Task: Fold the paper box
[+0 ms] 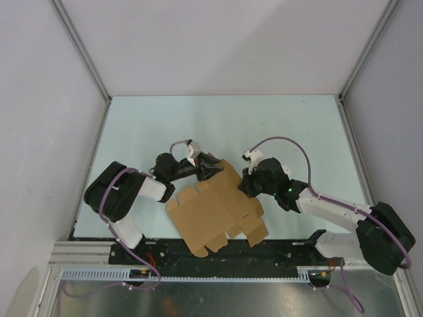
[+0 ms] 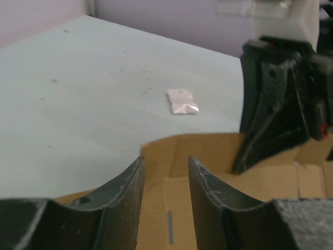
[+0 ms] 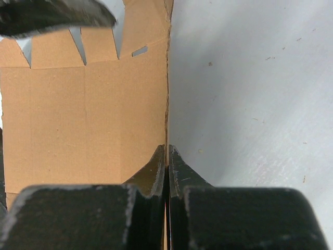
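The paper box (image 1: 211,218) is lying as a flat sheet on the tabletop (image 1: 145,132), close to the near edge between both arms, its sides running aslant to the tabletop's edges. The right gripper (image 3: 167,162) is pinching the sheet's right-hand edge, closed tight on the cardboard. The left gripper (image 2: 165,179) is hovering over the far corner with its jaws apart. Open room is lying beyond the sheet, where a small pale packet (image 2: 182,101) is sitting apart. The fold likely depends on the right panel swinging inward, toward the left gripper.
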